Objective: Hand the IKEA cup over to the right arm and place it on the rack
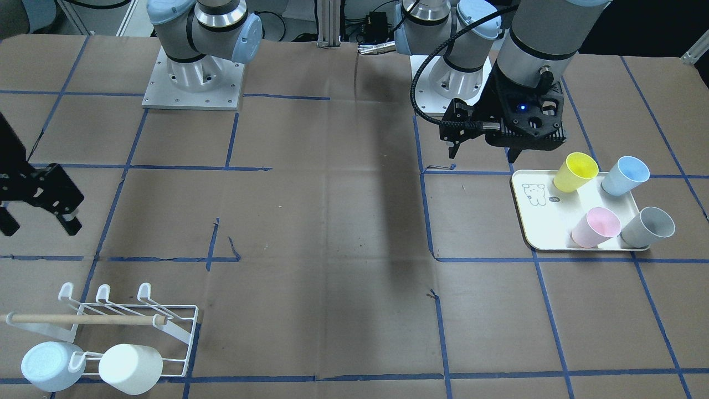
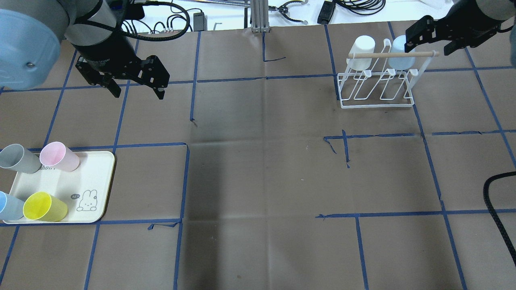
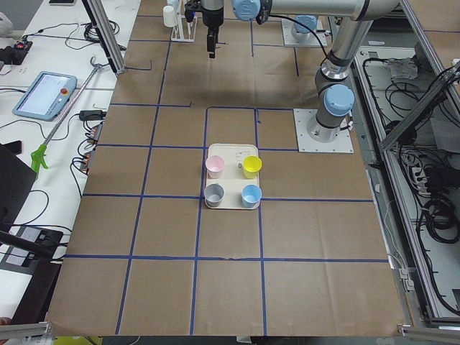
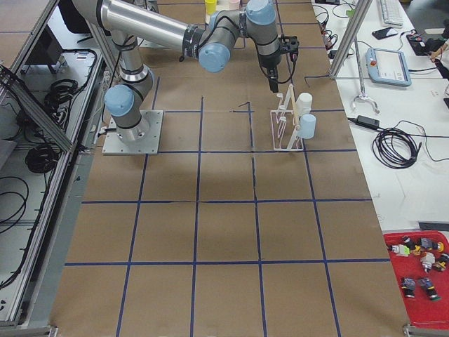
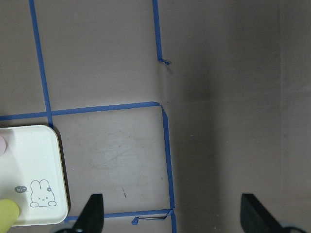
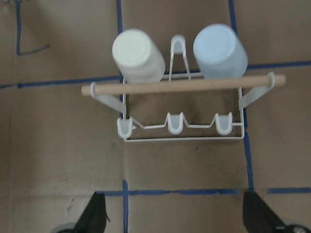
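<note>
Cream tray (image 2: pixel 100 177) nearest on the bench (image 2: pixel 262 181) carries yellow cup (image 2: pixel 44 206), blue cup (image 2: pixel 8 204), pink cup (image 2: pixel 60 156) and grey cup (image 2: pixel 16 158), all upright. Beyond, the left claw (image 2: pixel 138 93) hangs wide, empty. Farthest, the rack (image 2: pixel 377 96) bears a white cup (image 2: pixel 361 52) and a pale cup (image 2: pixel 403 58); the right claw (image 2: pixel 426 49) hovers over it, wide, empty.

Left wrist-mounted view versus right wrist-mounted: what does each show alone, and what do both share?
Only the left wrist view: a corner of the cream tray with its rabbit drawing and the yellow cup at the edge. Only the right wrist view: the rack, its dowel, and a white cup and a light blue cup hung on it, bases toward the camera. Both: brown table, blue tape, and an open, empty gripper: the left gripper, the right gripper.
</note>
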`<state>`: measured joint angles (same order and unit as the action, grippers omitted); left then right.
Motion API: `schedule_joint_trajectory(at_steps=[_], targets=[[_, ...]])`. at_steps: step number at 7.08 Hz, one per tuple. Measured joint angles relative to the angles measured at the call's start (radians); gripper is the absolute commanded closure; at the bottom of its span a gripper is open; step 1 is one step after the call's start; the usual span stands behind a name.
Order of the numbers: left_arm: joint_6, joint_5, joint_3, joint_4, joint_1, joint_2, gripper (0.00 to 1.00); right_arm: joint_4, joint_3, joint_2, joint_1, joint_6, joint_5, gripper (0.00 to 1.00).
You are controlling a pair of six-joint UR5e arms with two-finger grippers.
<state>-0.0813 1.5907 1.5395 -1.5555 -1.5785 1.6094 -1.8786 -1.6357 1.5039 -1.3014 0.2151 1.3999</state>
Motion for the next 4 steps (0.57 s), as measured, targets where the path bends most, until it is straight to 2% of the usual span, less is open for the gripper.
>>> schedule_joint_trajectory(at_steps=[1,2,4], targets=[[0.000,0.000,0.000,0.000,0.000,0.000,0.00,0.136,0.010,0.014,-0.050,-0.001,0.055,0.00],[0.000,0.000,0.000,0.000,0.000,0.000,0.00,0.219,0.013,0.030,-0.114,-0.031,0.107,0.00],[0.000,0.000,0.001,0.000,0.000,0.000,0.00,0.302,0.009,0.060,-0.242,-0.217,0.173,0.00]])
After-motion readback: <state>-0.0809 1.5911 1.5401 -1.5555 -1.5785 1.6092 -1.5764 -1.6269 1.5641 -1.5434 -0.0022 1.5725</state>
